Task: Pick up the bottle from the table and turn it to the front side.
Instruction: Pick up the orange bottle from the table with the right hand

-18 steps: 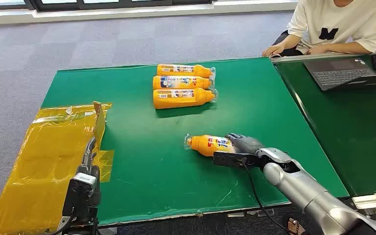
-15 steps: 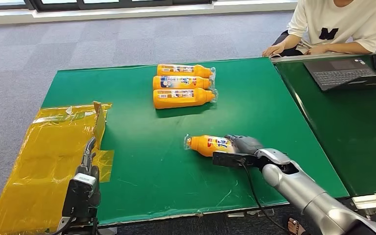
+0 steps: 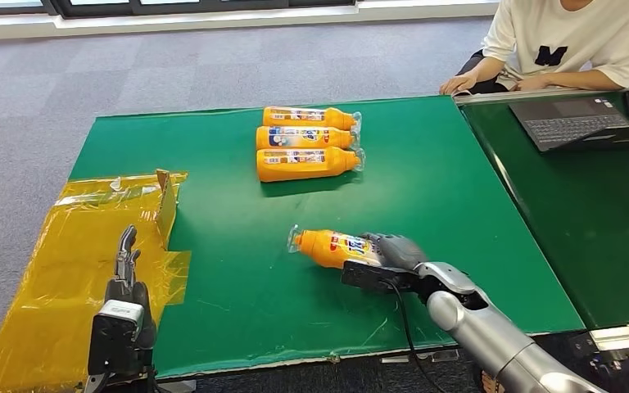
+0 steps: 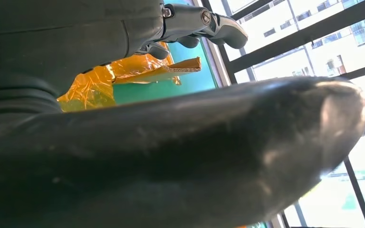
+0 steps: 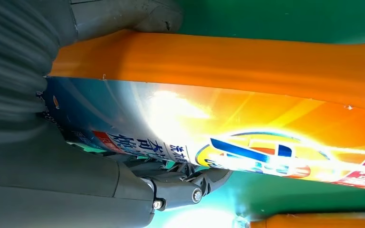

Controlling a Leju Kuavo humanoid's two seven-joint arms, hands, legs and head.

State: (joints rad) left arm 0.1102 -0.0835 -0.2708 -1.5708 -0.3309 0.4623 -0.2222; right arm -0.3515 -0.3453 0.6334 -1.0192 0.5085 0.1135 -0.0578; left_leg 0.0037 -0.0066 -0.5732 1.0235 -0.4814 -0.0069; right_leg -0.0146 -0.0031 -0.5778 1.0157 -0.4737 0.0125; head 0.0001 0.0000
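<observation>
The base end of the orange plastic bottle with a blue-and-yellow label (image 3: 332, 247) is gripped by the right hand (image 3: 393, 254), cap end tilted off the green table (image 3: 237, 270). The left hand (image 3: 124, 270), fingers straight and empty, is held over the crinkled yellow plastic sheet (image 3: 74, 262). Three matching orange bottles (image 3: 307, 143) are lined up farther back.

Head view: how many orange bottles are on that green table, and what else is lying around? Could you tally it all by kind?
Orange bottles: 4, three side by side, one in the right hand
Laptops: 1
Cardboard pieces: 1
Yellow plastic sheets: 1
Total: 7
</observation>
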